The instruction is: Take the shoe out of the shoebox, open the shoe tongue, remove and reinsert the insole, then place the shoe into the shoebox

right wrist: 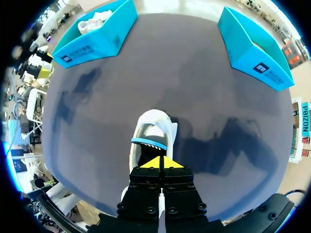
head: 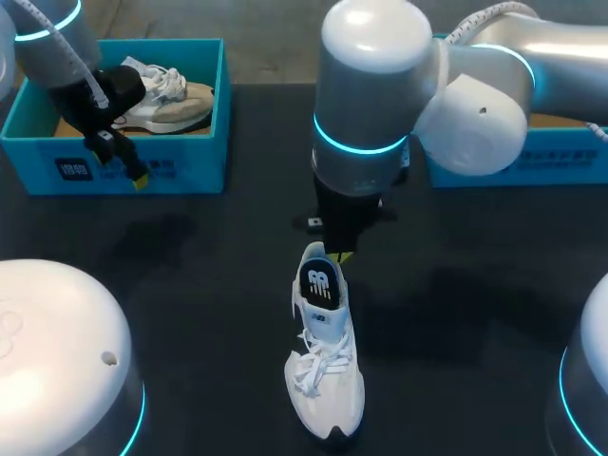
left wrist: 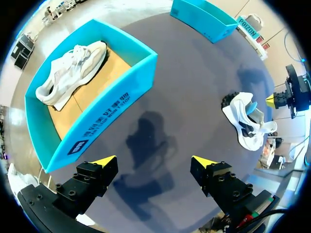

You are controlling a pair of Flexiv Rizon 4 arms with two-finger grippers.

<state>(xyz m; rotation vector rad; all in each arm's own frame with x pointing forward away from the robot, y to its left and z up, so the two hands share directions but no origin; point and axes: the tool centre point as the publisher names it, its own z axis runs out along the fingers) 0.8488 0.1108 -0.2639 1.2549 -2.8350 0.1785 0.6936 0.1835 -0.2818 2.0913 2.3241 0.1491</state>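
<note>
1. Shoe [head: 325, 380]: on the table [head: 475, 285], heel directly under the right gripper [right wrist: 159, 162].
2. Insole [head: 321, 283]: tilted up out of the heel, just ahead of the closed tips; whether they grip it is unclear.
3. Step, judged: insole handling; next, seat it flat.

A white laced sneaker [head: 323, 375] stands upright on the dark surface [head: 475, 332], toe toward the near edge (a dark insole [head: 321, 282] shows in its opening). An open teal shoebox [head: 551, 160] sits well apart, far right.
</note>
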